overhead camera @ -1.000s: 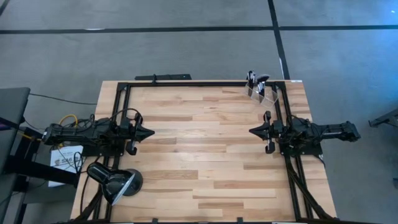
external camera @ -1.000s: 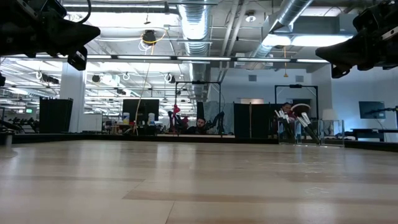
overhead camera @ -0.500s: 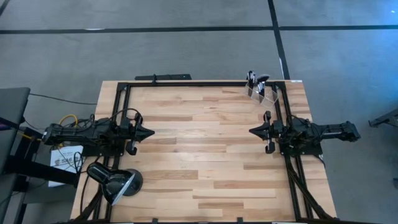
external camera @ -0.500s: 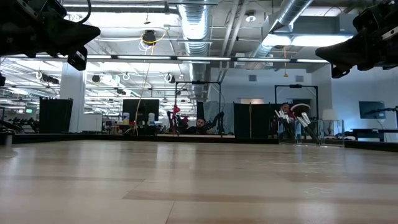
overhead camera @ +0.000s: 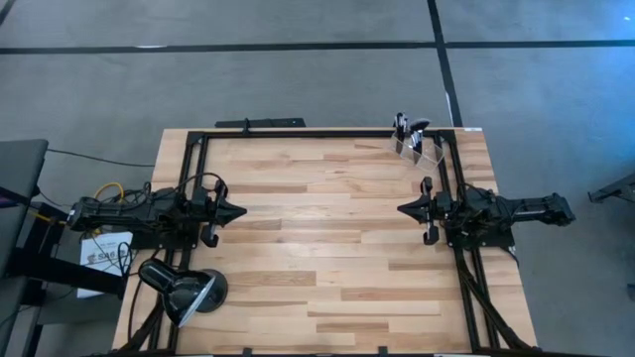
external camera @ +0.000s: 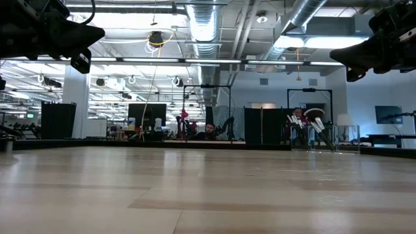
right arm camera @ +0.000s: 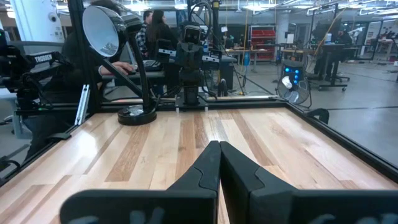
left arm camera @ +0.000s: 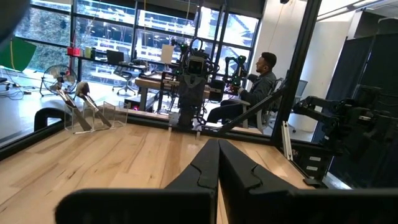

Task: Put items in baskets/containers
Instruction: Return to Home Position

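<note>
Several slim dark brushes [overhead camera: 407, 127] stand heads-up in the clear holder [overhead camera: 425, 151] at a counter [overhead camera: 317, 258] corner near the right arm; light, stiff sticks, probably best pinched mid-handle, the smooth see-through walls apt to tip; left pincer [overhead camera: 241, 211] and right pincer [overhead camera: 401, 210] hang closed, empty, well apart.

Brushes [overhead camera: 401, 123] in clear holder [overhead camera: 425, 149]: uncountably small

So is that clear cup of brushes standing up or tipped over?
Upright. In the low view the clear cup stands on its base, brushes leaning out of its top.
</note>
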Available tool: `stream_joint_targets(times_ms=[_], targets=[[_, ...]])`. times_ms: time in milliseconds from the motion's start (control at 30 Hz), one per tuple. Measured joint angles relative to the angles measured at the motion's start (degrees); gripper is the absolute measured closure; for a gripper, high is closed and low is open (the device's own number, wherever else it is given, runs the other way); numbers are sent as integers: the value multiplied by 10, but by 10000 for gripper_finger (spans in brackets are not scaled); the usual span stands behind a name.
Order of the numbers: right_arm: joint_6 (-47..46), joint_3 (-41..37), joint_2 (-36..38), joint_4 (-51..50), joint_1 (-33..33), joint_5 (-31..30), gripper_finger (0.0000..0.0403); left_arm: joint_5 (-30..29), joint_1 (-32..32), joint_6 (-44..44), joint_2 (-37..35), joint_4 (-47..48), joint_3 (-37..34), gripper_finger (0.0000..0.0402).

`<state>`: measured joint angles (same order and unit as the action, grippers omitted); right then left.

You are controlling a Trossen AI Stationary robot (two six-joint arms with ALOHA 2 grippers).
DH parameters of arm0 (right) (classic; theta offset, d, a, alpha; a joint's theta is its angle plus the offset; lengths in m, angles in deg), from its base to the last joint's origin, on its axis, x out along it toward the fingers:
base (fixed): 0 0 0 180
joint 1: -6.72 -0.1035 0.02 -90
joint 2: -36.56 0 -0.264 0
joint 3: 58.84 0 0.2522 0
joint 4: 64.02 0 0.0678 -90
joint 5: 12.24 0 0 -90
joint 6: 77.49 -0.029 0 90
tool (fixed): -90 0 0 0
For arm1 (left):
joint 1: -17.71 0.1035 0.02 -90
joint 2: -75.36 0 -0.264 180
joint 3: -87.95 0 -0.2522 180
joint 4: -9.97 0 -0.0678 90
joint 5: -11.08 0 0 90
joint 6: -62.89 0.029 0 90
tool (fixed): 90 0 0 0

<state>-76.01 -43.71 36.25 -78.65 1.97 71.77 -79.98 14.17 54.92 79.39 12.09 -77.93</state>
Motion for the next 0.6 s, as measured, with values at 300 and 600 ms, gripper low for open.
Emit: stream_joint_targets(times_ms=[300,600], targets=[[0,0,0,0,0,0,403,0,0,0,0,0,0,398],[0,0,0,0,0,0,403,0,0,0,0,0,0,398]])
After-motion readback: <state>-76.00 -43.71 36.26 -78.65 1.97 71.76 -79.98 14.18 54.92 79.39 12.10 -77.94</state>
